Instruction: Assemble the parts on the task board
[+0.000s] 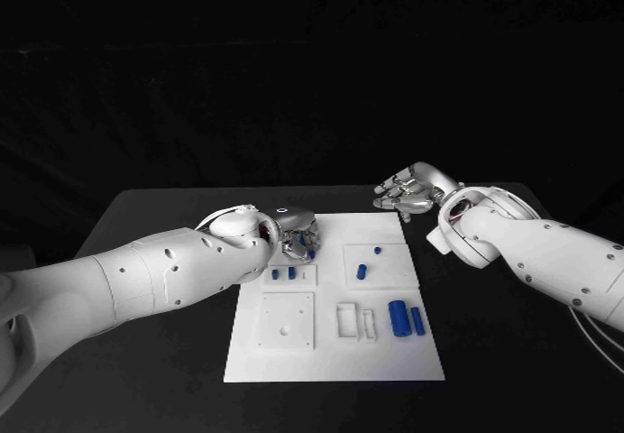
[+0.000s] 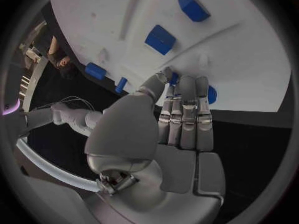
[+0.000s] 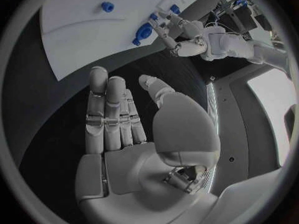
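The white task board point(image 1: 332, 361) lies mid-table. My left hand point(image 1: 297, 233) reaches down at its far left corner; in the left wrist view the hand point(image 2: 181, 129) has its fingertips just beside a round blue part point(image 2: 211, 93) standing near the board's edge. The same part point(image 3: 143, 32) appears beside those fingers in the right wrist view. My right hand point(image 1: 414, 191) hovers over the black table beyond the board's far right corner, fingers point(image 3: 102, 109) bent and close together, holding nothing. Two long blue parts point(image 1: 407, 318) lie at the board's right, and small ones point(image 1: 284, 272) at its left.
Two more small blue parts point(image 1: 362, 269) lie at the board's far middle. A square recessed plate point(image 1: 286, 320) and a white slotted frame point(image 1: 353, 320) occupy the board's near half. Black table point(image 1: 156, 225) surrounds the board on all sides.
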